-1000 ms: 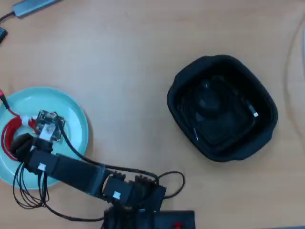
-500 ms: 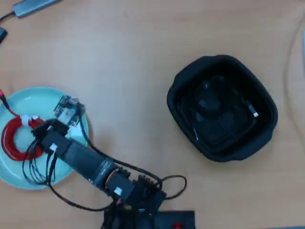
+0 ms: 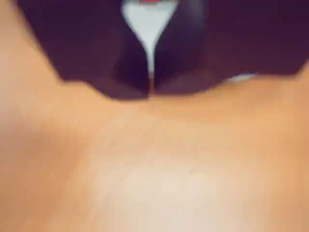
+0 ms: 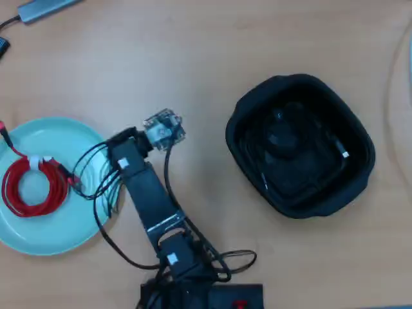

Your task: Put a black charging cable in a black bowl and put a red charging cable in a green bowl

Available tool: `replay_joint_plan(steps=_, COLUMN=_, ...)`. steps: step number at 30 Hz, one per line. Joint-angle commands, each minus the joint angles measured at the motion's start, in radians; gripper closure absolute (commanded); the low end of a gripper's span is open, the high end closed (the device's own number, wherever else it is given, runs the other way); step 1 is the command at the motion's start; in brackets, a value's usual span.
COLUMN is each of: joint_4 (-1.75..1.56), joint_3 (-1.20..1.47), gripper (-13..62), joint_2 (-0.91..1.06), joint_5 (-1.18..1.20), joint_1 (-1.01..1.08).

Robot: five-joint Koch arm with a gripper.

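Observation:
The red charging cable (image 4: 29,187) lies coiled, with its white tie, inside the green bowl (image 4: 64,228) at the left of the overhead view. On the right stands the black bowl (image 4: 360,187) with the black charging cable (image 4: 345,154) inside; its silver plug tip shows against the dark base. My arm (image 4: 151,199) reaches up from the bottom edge, its wrist just right of the green bowl's rim. The blurred wrist view has my gripper (image 3: 150,88) low over bare wood, its dark jaws meeting at the tips and holding nothing.
A grey adapter (image 4: 45,8) with a cord lies at the top left corner. The arm's own black wires (image 4: 96,187) hang in loops over the green bowl's right rim. Bare wooden table (image 4: 206,71) lies between the two bowls.
The arm has swung right, off the green bowl and onto the table beside it. The red cable stays coiled in the bowl, free of the gripper.

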Motion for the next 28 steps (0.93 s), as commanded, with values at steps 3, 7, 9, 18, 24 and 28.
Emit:
replay_joint_plan(steps=3, joint_4=-0.049, joint_3=0.098, gripper=55.4, joint_2=0.179, joint_5=-0.049, joint_1=0.084)
replay_joint_plan(steps=7, joint_4=-0.264, joint_3=0.359, gripper=55.3, joint_2=0.36, joint_5=-0.055, joint_1=0.172)
replay_joint_plan(steps=9, joint_4=-0.357, joint_3=0.474, gripper=55.3, joint_2=0.457, joint_5=-0.064, joint_1=0.21)
replay_joint_plan(steps=18, joint_4=-0.414, joint_3=0.726, gripper=54.9, joint_2=0.667, joint_5=-0.172, joint_1=0.299)
replay_joint_plan(steps=24, joint_4=-0.652, joint_3=0.943, gripper=54.8, joint_2=0.787, joint_5=-0.17, joint_1=0.327)
replay_joint_plan(steps=28, joint_4=-0.764, joint_3=1.028, gripper=54.8, joint_2=0.787, joint_5=-0.17, joint_1=0.336)
